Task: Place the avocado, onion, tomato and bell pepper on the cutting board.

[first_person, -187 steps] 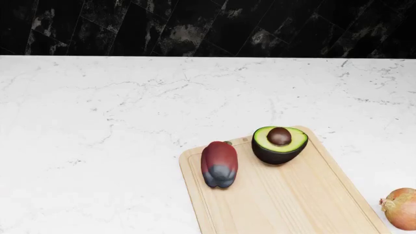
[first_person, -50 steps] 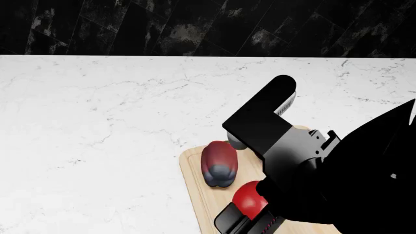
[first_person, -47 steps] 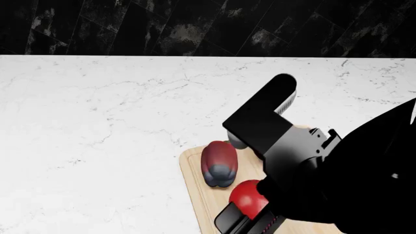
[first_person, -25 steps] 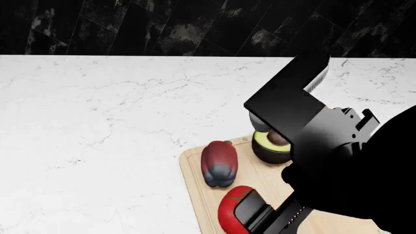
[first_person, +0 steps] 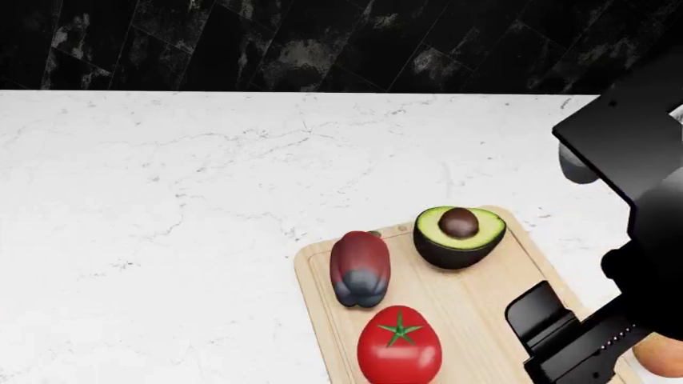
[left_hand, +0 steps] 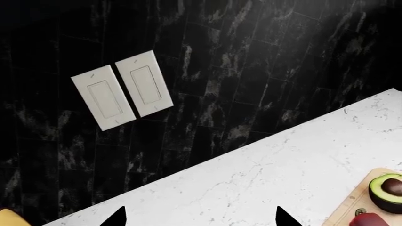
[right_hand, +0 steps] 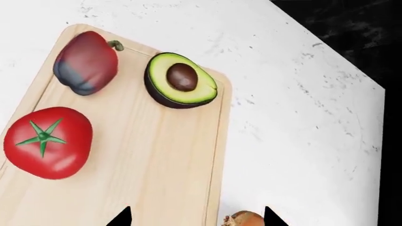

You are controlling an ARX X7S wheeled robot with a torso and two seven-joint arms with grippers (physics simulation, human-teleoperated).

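Observation:
The cutting board [first_person: 475,320] holds the bell pepper [first_person: 360,268], the halved avocado [first_person: 459,236] and the tomato [first_person: 399,346]. My right gripper [first_person: 555,340] is open and empty, raised over the board's right edge. In the right wrist view the tomato [right_hand: 47,148], pepper [right_hand: 86,63] and avocado [right_hand: 180,80] lie on the board [right_hand: 163,160]. The onion [right_hand: 242,220] sits on the counter just off the board's edge, between the open right gripper's [right_hand: 196,221] tips. A sliver of onion [first_person: 664,358] shows behind the right arm. My left gripper [left_hand: 199,221] is open and empty over bare counter.
White marble counter [first_person: 160,200] runs to a black tiled wall [first_person: 267,40]. Two white light switches [left_hand: 122,89] sit on the wall. The left wrist view catches the avocado [left_hand: 388,190] and pepper [left_hand: 370,220] at its edge.
My right gripper let go of the tomato, which now rests on the board in front of the pepper. The right arm has pulled away to the right, uncovering the avocado.

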